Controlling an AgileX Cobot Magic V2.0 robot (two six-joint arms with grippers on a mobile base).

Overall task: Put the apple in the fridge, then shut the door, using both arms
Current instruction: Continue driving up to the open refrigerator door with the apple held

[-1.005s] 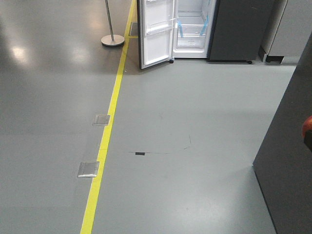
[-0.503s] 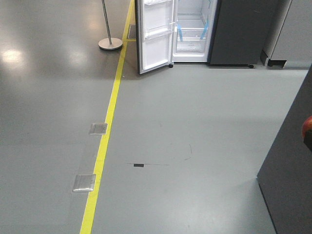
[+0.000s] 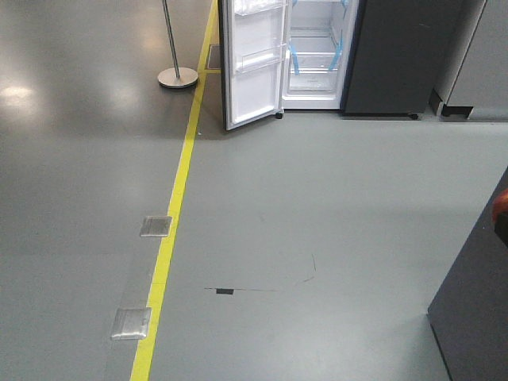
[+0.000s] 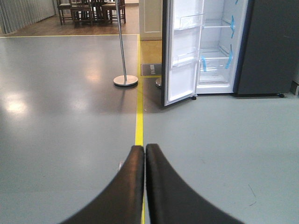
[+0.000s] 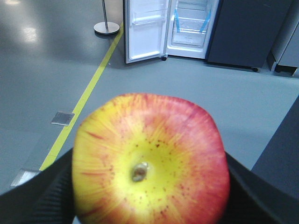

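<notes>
Black and smooth, the left gripper's (image 4: 145,156) two curved fingers press together with nothing between them. The right gripper's (image 5: 149,196) two ribbed black pads (image 5: 44,200) clamp one glossy round apple (image 5: 149,158), red streaked over yellow. Well ahead stands one dark grey fridge (image 3: 313,63) with a white interior. Its narrow left door (image 3: 254,71) stands open near one yellow floor line (image 3: 178,182) and two square metal floor plates (image 3: 155,226).
</notes>
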